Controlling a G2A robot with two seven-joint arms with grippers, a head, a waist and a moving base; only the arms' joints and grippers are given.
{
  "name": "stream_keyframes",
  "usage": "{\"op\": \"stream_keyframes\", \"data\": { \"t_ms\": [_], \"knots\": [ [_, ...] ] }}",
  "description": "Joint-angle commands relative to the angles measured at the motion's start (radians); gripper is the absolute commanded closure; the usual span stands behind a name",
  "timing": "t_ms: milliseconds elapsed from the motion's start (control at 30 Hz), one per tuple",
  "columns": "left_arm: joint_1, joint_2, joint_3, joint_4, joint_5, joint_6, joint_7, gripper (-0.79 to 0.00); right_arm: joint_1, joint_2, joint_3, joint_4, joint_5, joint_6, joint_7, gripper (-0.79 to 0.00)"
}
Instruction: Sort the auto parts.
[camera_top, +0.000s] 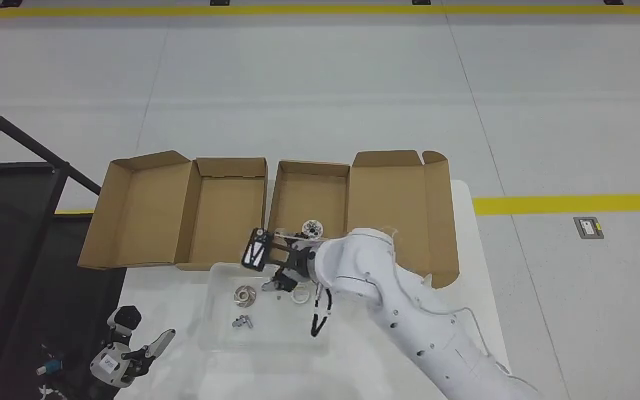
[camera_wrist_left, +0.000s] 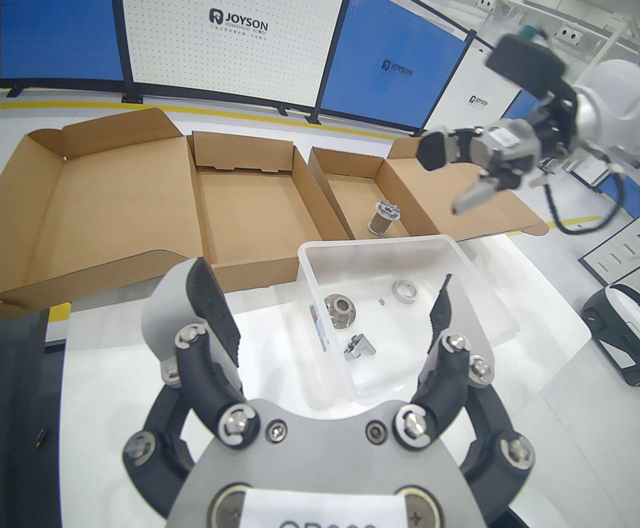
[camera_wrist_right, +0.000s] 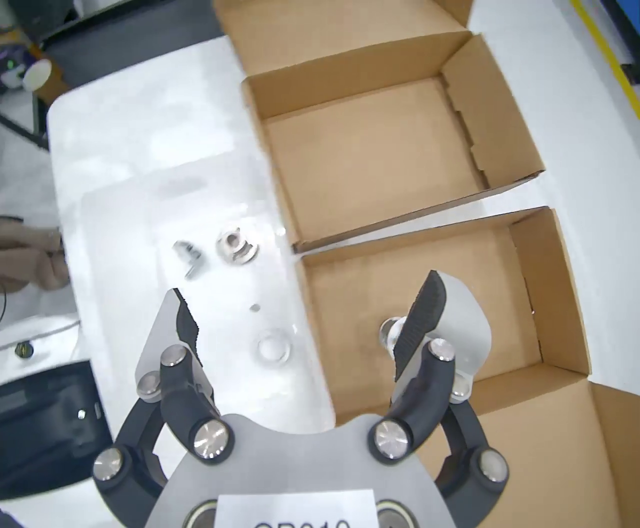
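A clear plastic tray (camera_top: 215, 338) holds a flanged metal hub (camera_wrist_left: 341, 310), a ring (camera_wrist_left: 405, 290), a small bracket (camera_wrist_left: 359, 346) and a tiny loose piece (camera_wrist_left: 381, 301). A toothed cylindrical part (camera_wrist_left: 384, 217) stands in the right cardboard box (camera_top: 310, 195); the left box (camera_top: 225, 210) holds nothing. My right gripper (camera_top: 266, 268) hangs open above the tray's far edge, by the right box. In the right wrist view the right gripper (camera_wrist_right: 305, 320) straddles the ring (camera_wrist_right: 273, 347) and the box wall, half hiding the cylindrical part (camera_wrist_right: 387, 332). My left gripper (camera_wrist_left: 325, 310) is open, well above the table's near-left corner.
Both boxes have flaps folded flat outward, left (camera_top: 135, 215) and right (camera_top: 400, 205). A black frame (camera_top: 40, 160) stands off the table's left side. White tabletop (camera_wrist_left: 540, 350) lies bare to the right of the tray.
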Motion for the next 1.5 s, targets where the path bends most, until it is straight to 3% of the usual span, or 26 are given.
{"op": "stream_keyframes", "data": {
  "t_ms": [0, 67, 367, 567, 833, 900, 1033, 1233, 1467],
  "knots": [
    [0.000, 0.000, 0.000, 0.000, 0.000, 0.000, 0.000, -0.785, -0.085, 0.016, 0.001, -0.150, 0.001, -0.025, 0.157, -0.785],
    [0.000, 0.000, 0.000, 0.000, 0.000, 0.000, 0.000, -0.785, -0.121, 0.025, -0.004, -0.211, -0.014, 0.007, 0.231, -0.785],
    [0.000, 0.000, 0.000, 0.000, 0.000, 0.000, 0.000, -0.785, -0.125, 0.026, -0.006, -0.217, -0.017, -0.008, 0.207, -0.785],
    [0.000, 0.000, 0.000, 0.000, 0.000, 0.000, 0.000, -0.785, -0.096, 0.022, -0.054, -0.112, -0.075, -0.041, 0.122, -0.785],
    [0.000, 0.000, 0.000, 0.000, 0.000, 0.000, 0.000, -0.785, 0.005, -0.024, -0.140, 0.092, -0.061, 0.097, 0.092, -0.785],
    [0.000, 0.000, 0.000, 0.000, 0.000, 0.000, 0.000, -0.785, 0.025, -0.035, -0.158, 0.125, -0.054, 0.118, 0.090, -0.409],
    [0.000, 0.000, 0.000, 0.000, 0.000, 0.000, 0.000, -0.785, 0.048, -0.047, -0.169, 0.182, -0.034, 0.138, 0.090, -0.357],
    [0.000, 0.000, 0.000, 0.000, 0.000, 0.000, 0.000, -0.785, 0.076, -0.063, -0.201, 0.238, 0.005, 0.094, 0.121, -0.379],
    [0.000, 0.000, 0.000, 0.000, 0.000, 0.000, 0.000, -0.785, 0.114, -0.090, -0.233, 0.329, 0.045, 0.121, 0.179, -0.376]
  ]
}}
